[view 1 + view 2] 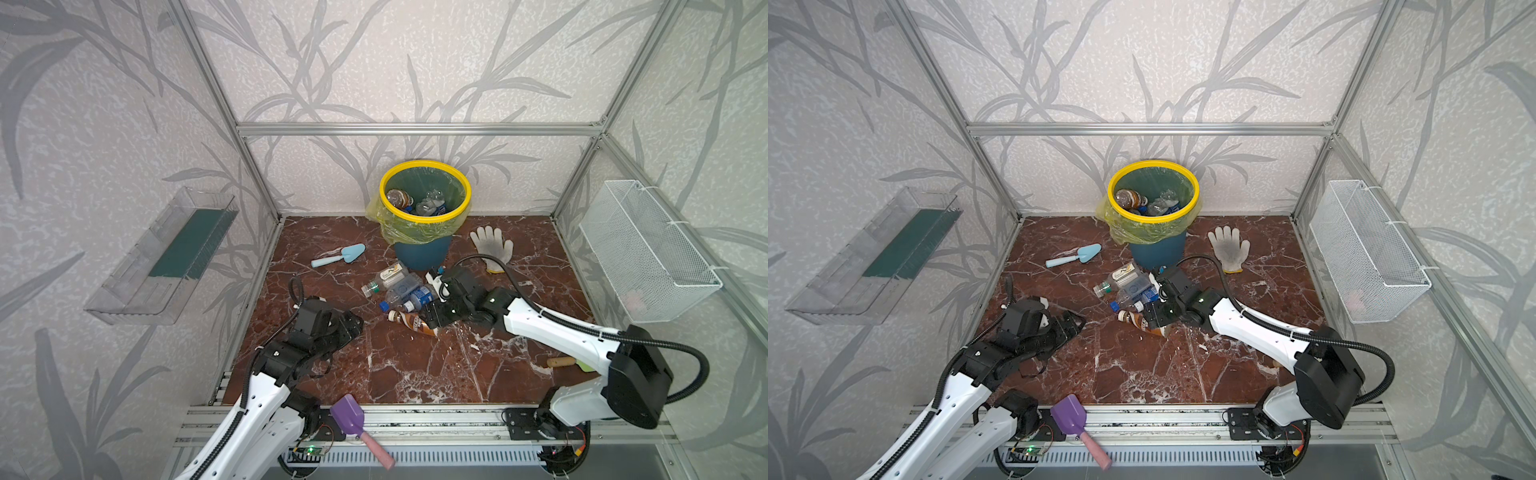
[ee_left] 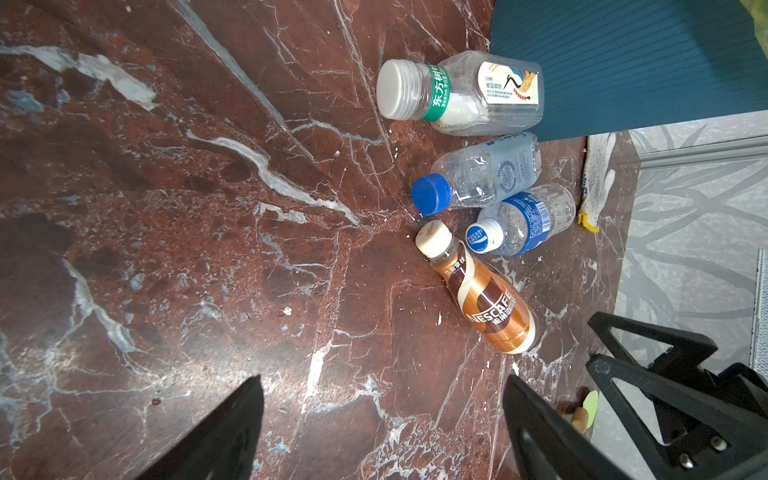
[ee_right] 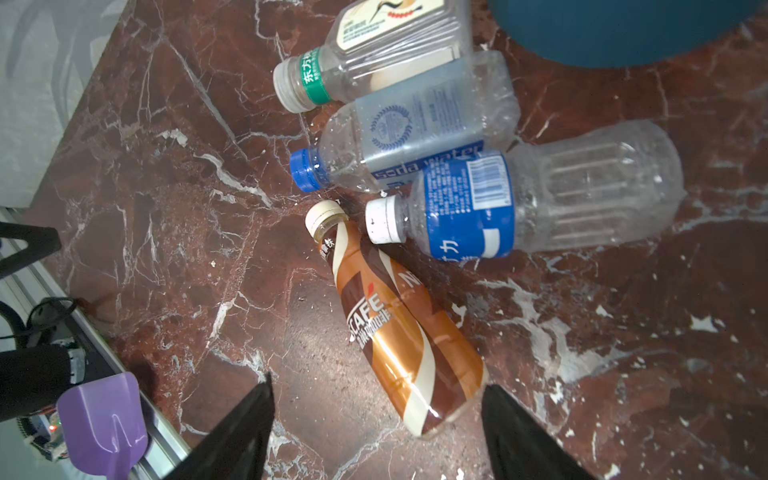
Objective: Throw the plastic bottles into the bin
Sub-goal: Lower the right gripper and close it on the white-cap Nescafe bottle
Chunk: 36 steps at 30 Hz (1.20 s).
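The bin (image 1: 424, 215), teal with a yellow rim and liner bag, stands at the back and holds several bottles. In front of it several plastic bottles lie together on the marble floor: a clear one with a green band (image 1: 388, 277), a blue-capped one (image 3: 415, 129), a blue-labelled one (image 3: 469, 208) and a brown swirled one (image 3: 399, 328). My right gripper (image 3: 378, 384) is open, its fingers above the brown bottle without closing on it. My left gripper (image 2: 383, 378) is open over bare floor, to the left of the bottles.
A light-blue trowel (image 1: 338, 255) lies left of the bin and a white glove (image 1: 492, 247) right of it. A purple scoop (image 1: 351, 417) rests on the front rail. A clear tray (image 1: 162, 257) and a wire basket (image 1: 648, 253) hang on the side walls.
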Tool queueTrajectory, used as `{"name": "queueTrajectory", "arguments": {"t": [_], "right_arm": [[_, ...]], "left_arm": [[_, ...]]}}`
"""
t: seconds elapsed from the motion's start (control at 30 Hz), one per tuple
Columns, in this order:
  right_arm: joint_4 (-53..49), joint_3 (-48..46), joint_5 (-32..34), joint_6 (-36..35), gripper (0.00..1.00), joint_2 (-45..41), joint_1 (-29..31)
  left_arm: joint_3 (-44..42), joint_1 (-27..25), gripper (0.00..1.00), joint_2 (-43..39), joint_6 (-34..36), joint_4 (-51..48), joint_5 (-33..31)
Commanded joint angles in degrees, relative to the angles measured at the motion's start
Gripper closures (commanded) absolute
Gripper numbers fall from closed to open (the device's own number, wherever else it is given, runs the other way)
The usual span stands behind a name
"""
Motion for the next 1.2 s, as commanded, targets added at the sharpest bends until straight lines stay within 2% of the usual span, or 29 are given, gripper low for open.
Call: {"name": "queueTrajectory", "arguments": {"t": [0.0,0.47,0.83,1.17], "right_arm": [[-3.2,3.1,2.0,-6.0,0.21,2.8,1.4],[-10.3,11.8,7.2,-12.3,0.16,16.8,4.8],[-15.0,15.2,11.5,-12.9,0.13,21.7,6.2],[-19.3,13.6,10.9,-10.1,0.26,21.2,8.2]], "left_arm": [[0.0,0.3,0.11,-0.8,-0.5,-0.1,-0.3],[0.0,0.3,0.1,-1.5,-0.5,-0.6,-0.3],[0.6,0.3,0.1,-1.7,-0.2,-1.5,-0.8],[1.2,0.3,0.1,-1.3,0.3,-1.6,-0.8]]}}
